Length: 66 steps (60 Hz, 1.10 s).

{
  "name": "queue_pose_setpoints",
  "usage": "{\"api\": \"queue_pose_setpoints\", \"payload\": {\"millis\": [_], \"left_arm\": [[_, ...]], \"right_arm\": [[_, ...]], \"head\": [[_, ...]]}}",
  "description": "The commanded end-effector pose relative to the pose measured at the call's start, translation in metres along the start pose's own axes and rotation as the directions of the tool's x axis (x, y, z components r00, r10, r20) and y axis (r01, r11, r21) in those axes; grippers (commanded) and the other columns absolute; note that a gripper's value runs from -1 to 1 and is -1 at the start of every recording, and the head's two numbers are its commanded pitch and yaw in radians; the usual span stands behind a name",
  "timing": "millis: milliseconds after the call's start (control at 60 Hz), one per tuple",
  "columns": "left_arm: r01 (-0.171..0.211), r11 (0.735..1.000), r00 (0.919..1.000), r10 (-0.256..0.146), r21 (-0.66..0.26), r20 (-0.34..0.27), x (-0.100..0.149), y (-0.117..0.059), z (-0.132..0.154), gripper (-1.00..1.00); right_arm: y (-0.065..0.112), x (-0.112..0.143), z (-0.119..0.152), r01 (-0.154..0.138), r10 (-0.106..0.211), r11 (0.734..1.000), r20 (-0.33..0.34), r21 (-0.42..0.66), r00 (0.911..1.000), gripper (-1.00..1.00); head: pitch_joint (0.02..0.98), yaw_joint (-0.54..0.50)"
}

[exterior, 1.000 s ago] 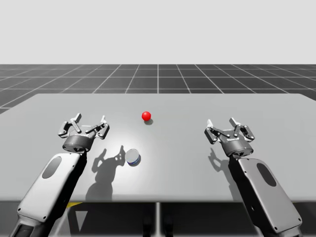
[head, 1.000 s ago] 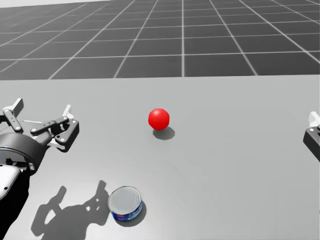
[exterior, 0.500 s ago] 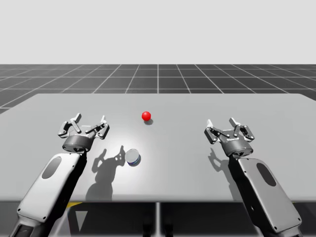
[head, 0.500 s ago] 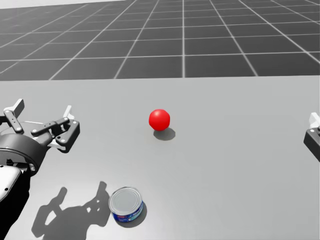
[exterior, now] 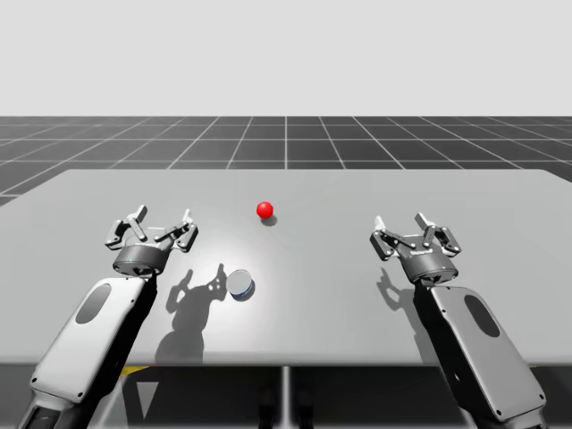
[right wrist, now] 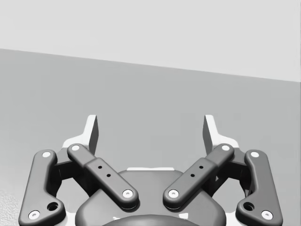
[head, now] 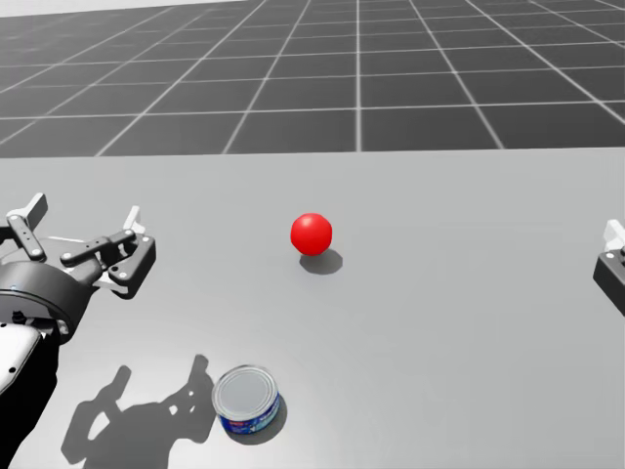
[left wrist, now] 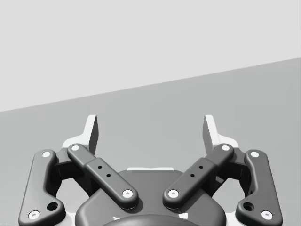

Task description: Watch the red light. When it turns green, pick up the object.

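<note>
Nothing that bears on the task has changed over the last second. The small glossy red ball of a light [exterior: 264, 209] is as red now as it was then, and it sits at the same spot toward the far middle of the flat grey table [exterior: 357, 295]. The short round tin can with a silver lid and blue label [exterior: 239, 284], the object to pick up, stands upright where it stood before. It is on the near side of the light and well apart from it. In the head view the whole scene has slid by a hair at most, which points to the robot's head turning a touch, not to anything moving on the table.

The left claw [exterior: 159, 225] has not moved. It hovers over the table just to the left of the can, near it but apart from it, released, with its fingers spread wide and nothing between them. The right claw [exterior: 413, 229] has likewise held its place. It is well off to the right, far from the can, also released and holding nothing, as its wrist view confirms.

With no green yet, the robot is judged to be in the waiting step. The left claw looks the better placed to reach the can once the colour changes.
</note>
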<state>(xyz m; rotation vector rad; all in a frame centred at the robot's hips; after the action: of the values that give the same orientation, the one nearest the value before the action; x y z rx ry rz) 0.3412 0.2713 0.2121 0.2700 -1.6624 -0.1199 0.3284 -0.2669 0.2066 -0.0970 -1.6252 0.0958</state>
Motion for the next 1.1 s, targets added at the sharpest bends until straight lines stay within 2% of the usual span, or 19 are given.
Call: {"api": "queue_pose_setpoints", "payload": {"millis": [17,633,1100], "left_arm": [[0.0,1.0,1.0,0.0,0.0,0.0,-0.0003,-0.0002,-0.0002,-1.0],[0.0,1.0,1.0,0.0,0.001,0.0,0.0005,0.0002,-0.0002,-1.0],[-0.002,1.0,1.0,0.002,0.002,-0.008,-0.0004,0.0005,-0.0003,-1.0]], "right_arm": [[-0.0002,0.0,0.0,-0.001,0.001,1.0,0.002,0.0,1.0,-1.0],[0.0003,-0.0001,0.0003,-0.006,0.006,1.0,0.007,0.004,1.0,-1.0],[0.0006,0.0009,0.001,-0.008,0.008,1.0,0.005,0.003,1.0,-1.0]], "head": [[0.616,0.1],[0.628,0.1],[0.855,0.21]]}}
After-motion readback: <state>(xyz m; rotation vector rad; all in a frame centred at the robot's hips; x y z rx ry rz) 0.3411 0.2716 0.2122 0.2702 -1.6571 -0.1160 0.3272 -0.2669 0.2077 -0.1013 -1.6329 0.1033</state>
